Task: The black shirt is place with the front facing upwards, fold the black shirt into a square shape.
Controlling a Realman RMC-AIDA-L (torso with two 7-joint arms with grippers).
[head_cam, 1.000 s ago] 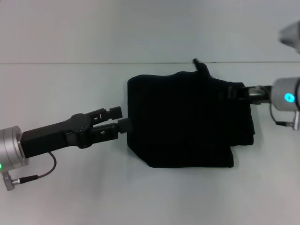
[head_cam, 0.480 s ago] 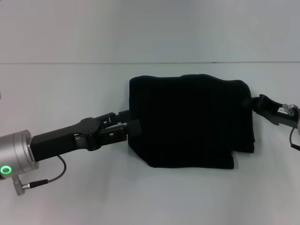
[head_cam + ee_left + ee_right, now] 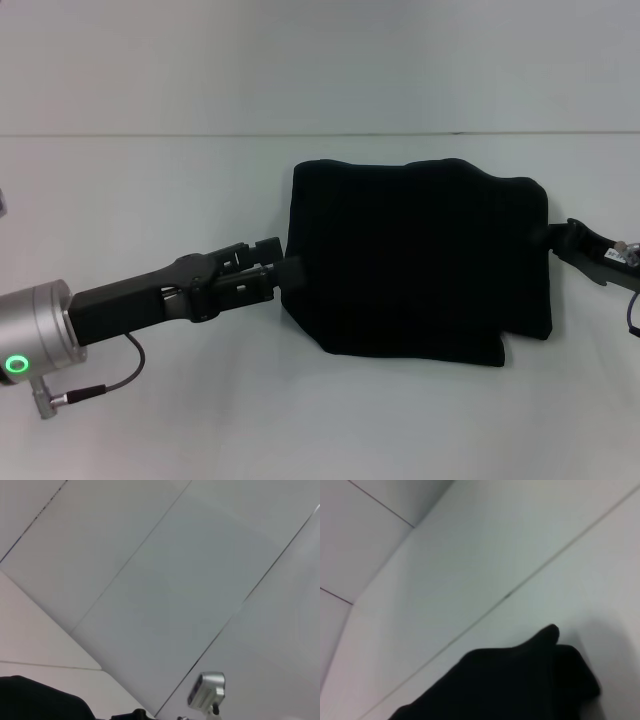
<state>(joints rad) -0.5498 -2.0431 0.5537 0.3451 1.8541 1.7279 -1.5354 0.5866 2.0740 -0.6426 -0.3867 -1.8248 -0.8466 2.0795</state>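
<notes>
Now both grippers flank the folded black shirt.

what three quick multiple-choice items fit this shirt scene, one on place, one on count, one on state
1. Where is the left gripper?
A. above the black shirt's left edge
B. above its middle
C. far from it

2. How many robot arms show in the head view?
A. one
B. two
C. three

3. How does the shirt lie?
A. spread out with sleeves wide
B. hanging in the air
C. folded into a compact block on the table

Key: 1 A, its tips hover above the cloth's left edge. 2 B, one arm enters from each side, the right gripper sitting at the shirt's right edge. 3 C, no sleeves stick out and it rests flat.
</notes>
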